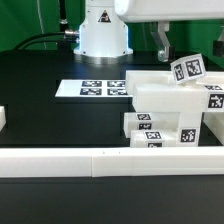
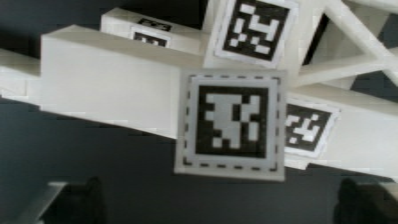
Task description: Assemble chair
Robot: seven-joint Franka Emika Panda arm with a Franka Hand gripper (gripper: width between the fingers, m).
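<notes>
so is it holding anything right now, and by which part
Nothing seems held: in the wrist view the gripper is open, its fingers wide apart over the tagged chair pieces, with one between them but not gripped.

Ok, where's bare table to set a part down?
Bare black table lies on the exterior view's left, between the marker board and the border wall. The exterior view's right is crowded with stacked chair pieces.

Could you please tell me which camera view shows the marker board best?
The exterior view: the marker board lies flat on the black table, its tags in plain sight. The wrist view shows none of it, only tagged chair pieces close up.
</notes>
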